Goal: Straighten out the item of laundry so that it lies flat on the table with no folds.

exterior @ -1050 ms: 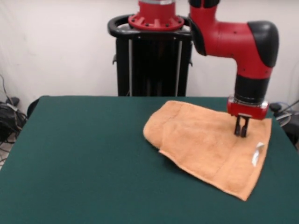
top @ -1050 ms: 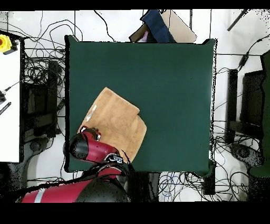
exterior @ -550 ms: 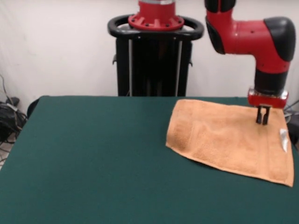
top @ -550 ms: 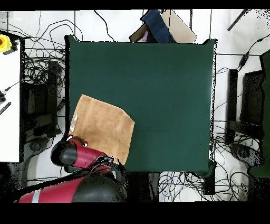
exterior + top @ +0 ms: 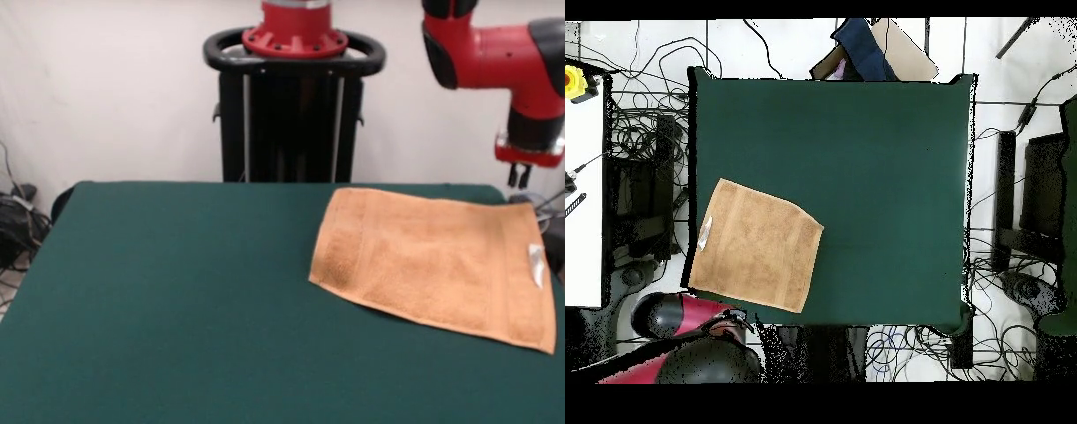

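The towel (image 5: 437,265) lay flat at the worktop (image 5: 177,300) corner; the gripper (image 5: 518,176) hung above it, empty, whether open or closed unclear.

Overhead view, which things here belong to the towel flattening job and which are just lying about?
Job: towel, spread flat; green table; gripper, raised off the towel.
Lying about: cables on the floor; yellow object on the side surface.

The dark green table (image 5: 177,300) carries 1 orange-tan towel (image 5: 437,265), spread flat.
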